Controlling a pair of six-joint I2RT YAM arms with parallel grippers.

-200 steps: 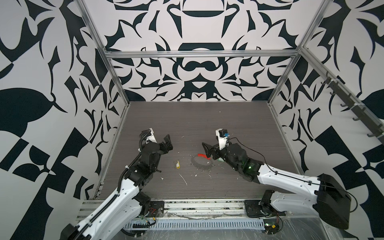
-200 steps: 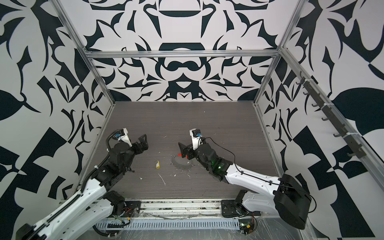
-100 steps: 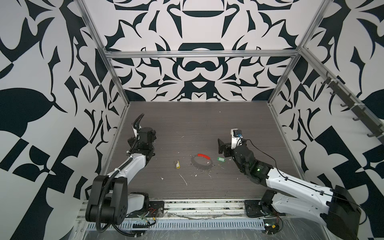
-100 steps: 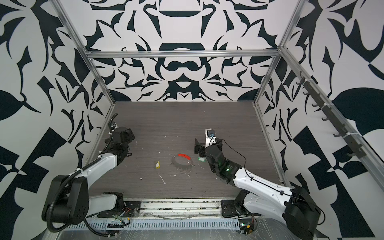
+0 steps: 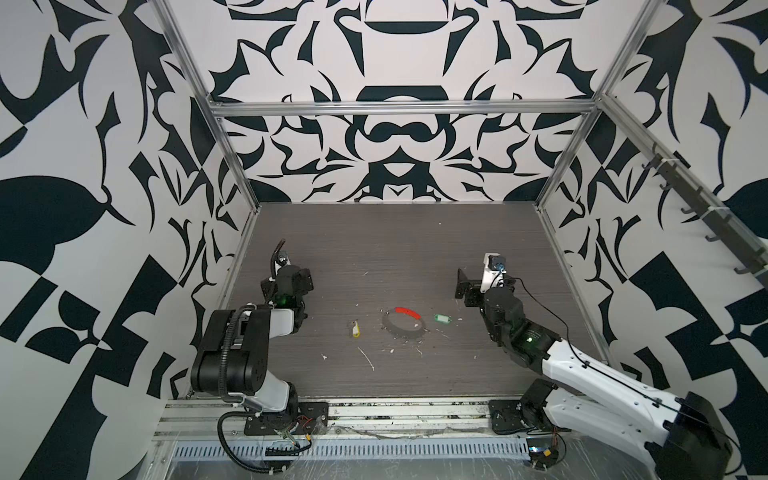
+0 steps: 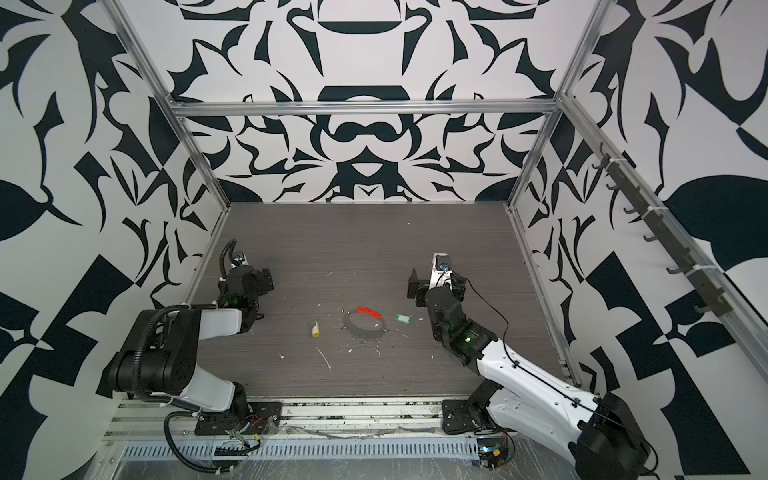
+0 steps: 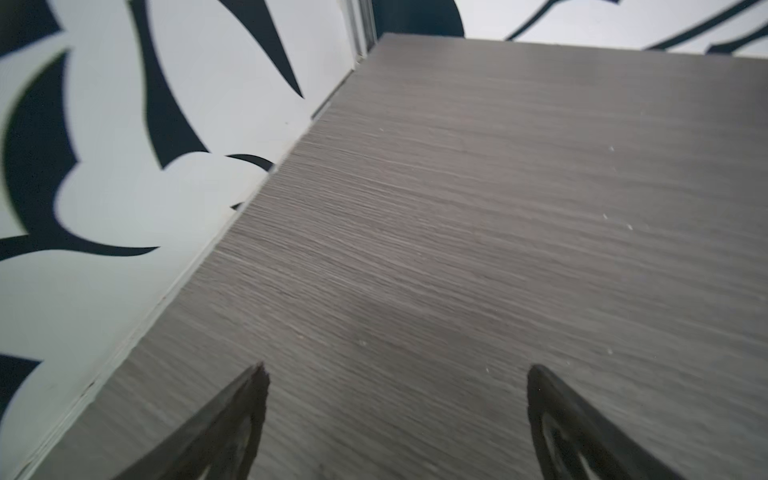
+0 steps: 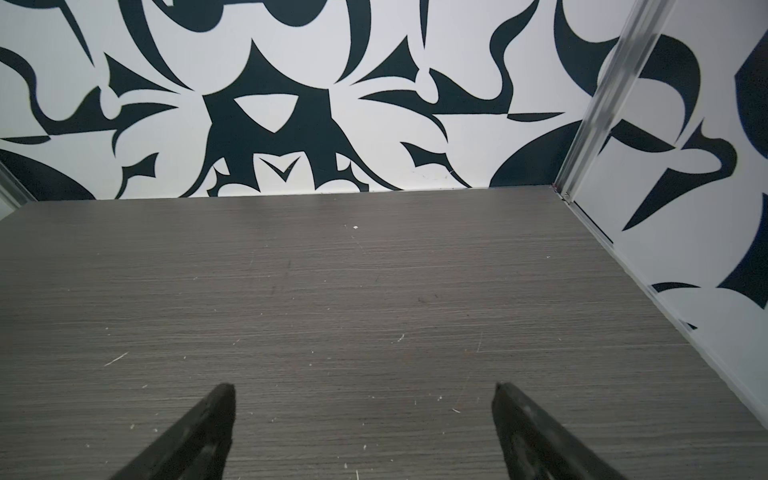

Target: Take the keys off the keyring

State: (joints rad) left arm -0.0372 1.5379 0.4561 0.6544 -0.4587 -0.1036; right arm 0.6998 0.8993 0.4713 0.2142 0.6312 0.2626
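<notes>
The keyring (image 5: 390,328) lies flat in the middle of the table in both top views, its red section (image 5: 407,311) on the far rim. The key with the yellow tag (image 5: 355,329) lies apart to its left, and the key with the green tag (image 5: 441,318) lies apart to its right. My left gripper (image 7: 397,374) is open over bare table near the left wall, well left of the yellow key. My right gripper (image 8: 363,392) is open and empty, right of and beyond the green key (image 6: 402,318). Neither wrist view shows the ring or the keys.
White flecks and a long scratch (image 5: 368,358) mark the table in front of the ring. Patterned walls with metal rails (image 5: 232,286) close the table on the left, back and right. The left arm (image 5: 232,349) is folded up at the front left.
Both grippers have drawn back from the ring, the left toward the left wall and the right to the right. The green-tagged key now shows beside the ring.
</notes>
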